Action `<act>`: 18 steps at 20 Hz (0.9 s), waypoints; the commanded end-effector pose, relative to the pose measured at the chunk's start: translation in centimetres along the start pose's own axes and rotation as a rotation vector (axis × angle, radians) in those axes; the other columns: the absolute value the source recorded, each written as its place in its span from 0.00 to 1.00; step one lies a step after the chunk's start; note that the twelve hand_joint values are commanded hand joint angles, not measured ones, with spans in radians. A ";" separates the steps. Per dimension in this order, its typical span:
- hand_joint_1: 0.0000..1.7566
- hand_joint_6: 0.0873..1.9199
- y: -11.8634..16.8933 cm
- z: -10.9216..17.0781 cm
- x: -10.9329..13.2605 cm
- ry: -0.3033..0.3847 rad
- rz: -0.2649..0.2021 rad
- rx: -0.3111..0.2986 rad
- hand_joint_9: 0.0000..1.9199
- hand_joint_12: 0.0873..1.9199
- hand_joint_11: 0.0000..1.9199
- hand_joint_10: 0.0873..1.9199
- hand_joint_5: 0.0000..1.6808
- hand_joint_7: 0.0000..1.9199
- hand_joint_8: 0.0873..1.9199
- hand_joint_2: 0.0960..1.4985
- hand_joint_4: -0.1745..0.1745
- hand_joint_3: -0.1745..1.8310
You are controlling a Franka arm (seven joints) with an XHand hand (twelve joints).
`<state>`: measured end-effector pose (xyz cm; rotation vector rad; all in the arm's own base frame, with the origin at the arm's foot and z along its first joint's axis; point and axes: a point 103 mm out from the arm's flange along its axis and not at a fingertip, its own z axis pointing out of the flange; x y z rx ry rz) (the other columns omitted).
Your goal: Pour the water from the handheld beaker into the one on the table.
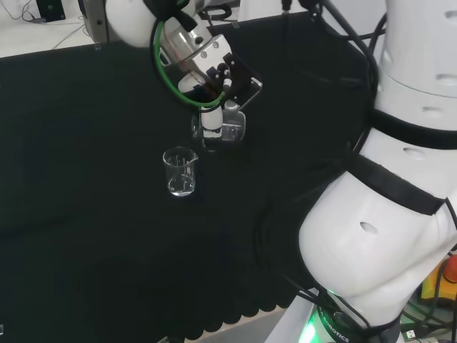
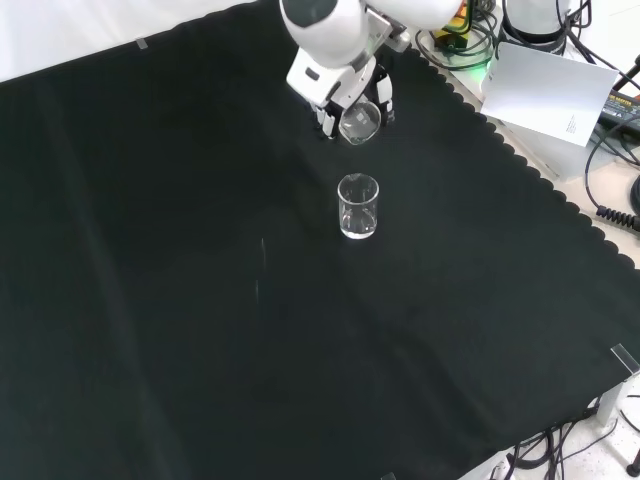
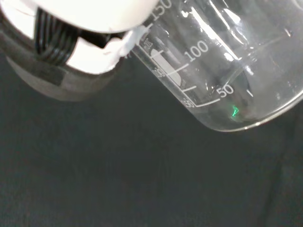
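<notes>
A clear glass beaker (image 1: 179,171) stands upright on the black cloth (image 1: 86,143), seen also in the front view (image 2: 358,206). My hand (image 1: 214,114) hangs above and to the right of it in the head view, fingers curled round a second clear beaker (image 1: 227,131). In the front view the hand (image 2: 345,95) holds that beaker (image 2: 360,123) just beyond the standing one. Up close in the wrist view, the held beaker (image 3: 227,66) is tilted, with printed graduations and some water near its bottom, and a white finger (image 3: 90,28) lies against it.
The arm's white links (image 1: 385,214) fill the right of the head view. The cloth's scalloped edge (image 2: 520,160) runs along the right in the front view, with cables and a white sheet (image 2: 555,90) beyond it. Open cloth lies around the standing beaker.
</notes>
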<state>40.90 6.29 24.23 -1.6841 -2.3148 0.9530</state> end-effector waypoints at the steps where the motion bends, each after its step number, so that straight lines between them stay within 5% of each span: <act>1: 0.69 0.12 -1.8 1.5 -3.6 0.192 -0.001 -0.367 0.98 0.21 0.81 0.00 0.83 0.90 0.12 0.68 0.22 0.00; 6: 0.68 0.13 -1.7 2.3 -5.4 0.307 -0.023 -0.454 0.98 0.21 0.81 0.00 0.83 0.90 0.12 0.68 0.27 0.00; 18: 0.68 0.13 -0.2 4.3 -8.9 0.463 -0.100 -0.612 0.98 0.21 0.81 0.00 0.82 0.89 0.12 0.68 0.30 0.00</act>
